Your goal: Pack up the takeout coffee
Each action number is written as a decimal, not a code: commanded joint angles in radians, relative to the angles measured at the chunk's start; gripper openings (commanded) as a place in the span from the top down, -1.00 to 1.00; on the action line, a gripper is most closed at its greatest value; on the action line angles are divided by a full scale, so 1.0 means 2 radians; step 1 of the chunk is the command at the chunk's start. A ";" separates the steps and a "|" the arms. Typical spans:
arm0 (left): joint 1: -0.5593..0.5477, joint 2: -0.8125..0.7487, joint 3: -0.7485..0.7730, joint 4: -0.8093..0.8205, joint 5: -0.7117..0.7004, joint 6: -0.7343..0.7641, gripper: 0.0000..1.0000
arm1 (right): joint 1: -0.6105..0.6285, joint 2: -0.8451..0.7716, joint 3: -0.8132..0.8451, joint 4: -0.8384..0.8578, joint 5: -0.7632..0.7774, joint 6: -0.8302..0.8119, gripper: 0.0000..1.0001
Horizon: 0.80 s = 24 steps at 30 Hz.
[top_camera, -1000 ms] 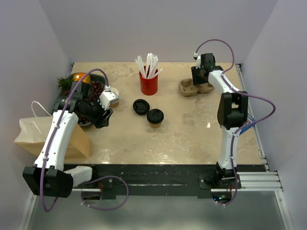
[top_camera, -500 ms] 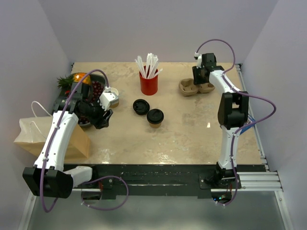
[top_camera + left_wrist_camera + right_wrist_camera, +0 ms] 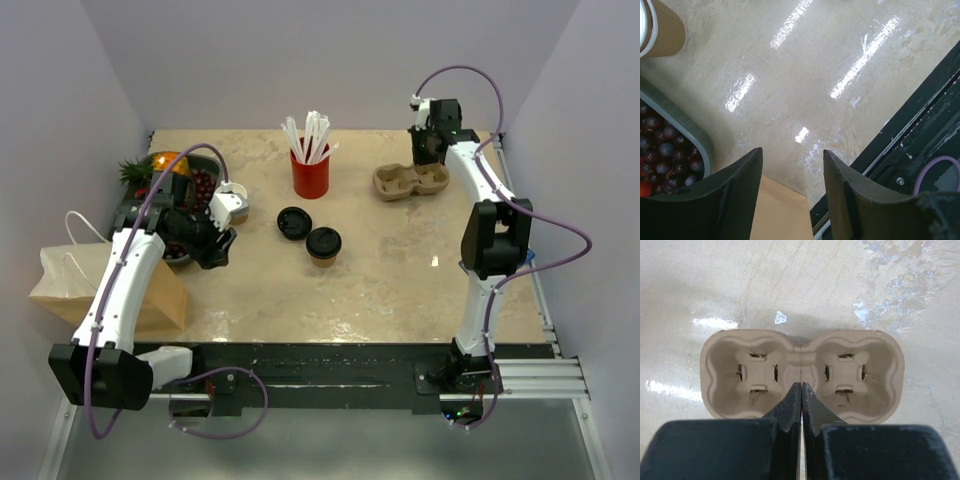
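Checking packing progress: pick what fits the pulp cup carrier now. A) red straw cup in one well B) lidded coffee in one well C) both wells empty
C: the right wrist view shows both wells of the carrier bare, and the takeout coffee stands well away from it.

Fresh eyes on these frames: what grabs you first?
The red cup of white straws at far centre. Then the lidded coffee cup mid-table beside a loose black lid, and the right pincer, shut, above the empty pulp carrier at far right.
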 commanded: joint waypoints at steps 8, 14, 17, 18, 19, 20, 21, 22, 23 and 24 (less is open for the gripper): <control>0.002 0.021 0.014 0.019 0.031 0.009 -0.11 | -0.002 0.009 0.013 -0.038 -0.014 -0.010 0.14; 0.002 0.024 0.018 0.012 0.027 0.009 -0.11 | -0.002 0.035 0.018 -0.037 -0.017 -0.010 -0.14; 0.002 0.025 0.016 0.012 0.027 0.008 -0.11 | -0.003 0.046 0.028 -0.038 -0.017 -0.013 -0.15; 0.002 0.025 0.016 0.012 0.026 0.007 -0.11 | -0.003 0.051 0.032 -0.038 -0.017 -0.014 -0.15; 0.002 0.026 0.015 0.012 0.027 0.006 -0.11 | -0.002 0.054 0.038 -0.039 -0.017 -0.016 -0.15; 0.002 0.026 0.014 0.012 0.027 0.004 -0.11 | -0.003 0.056 0.041 -0.041 -0.016 -0.016 -0.14; 0.002 0.026 0.014 0.014 0.028 0.003 -0.11 | -0.003 0.058 0.042 -0.041 -0.015 -0.018 -0.14; 0.002 0.027 0.012 0.015 0.028 0.003 -0.11 | -0.003 0.059 0.044 -0.041 -0.016 -0.017 -0.13; 0.002 0.027 0.013 0.016 0.028 0.001 -0.11 | -0.003 0.061 0.046 -0.041 -0.017 -0.018 -0.13; 0.002 0.027 0.013 0.017 0.028 0.001 -0.10 | -0.003 0.063 0.047 -0.041 -0.017 -0.018 -0.12</control>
